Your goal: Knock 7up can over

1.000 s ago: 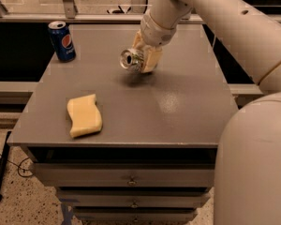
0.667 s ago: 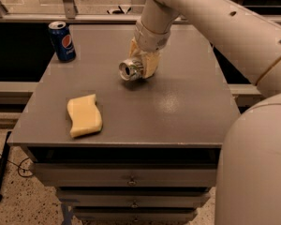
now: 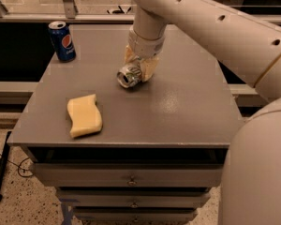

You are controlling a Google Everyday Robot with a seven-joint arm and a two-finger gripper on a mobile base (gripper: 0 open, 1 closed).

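Note:
The 7up can (image 3: 129,76) lies on its side near the middle of the grey table (image 3: 178,102), its silver end facing front left. My gripper (image 3: 140,65) comes down from the arm above and sits right over the can's far end, its cream fingers (image 3: 150,68) on either side of the can body, opening to let it go. The can's green markings are mostly hidden by the fingers.
A blue Pepsi can (image 3: 62,41) stands upright at the table's back left corner. A yellow sponge (image 3: 85,115) lies at the front left. My arm's large body fills the right side of the view. Drawers sit under the tabletop.
The gripper has moved down and toward the front with the can. The can has gone from tilted to lying on its side on the table.

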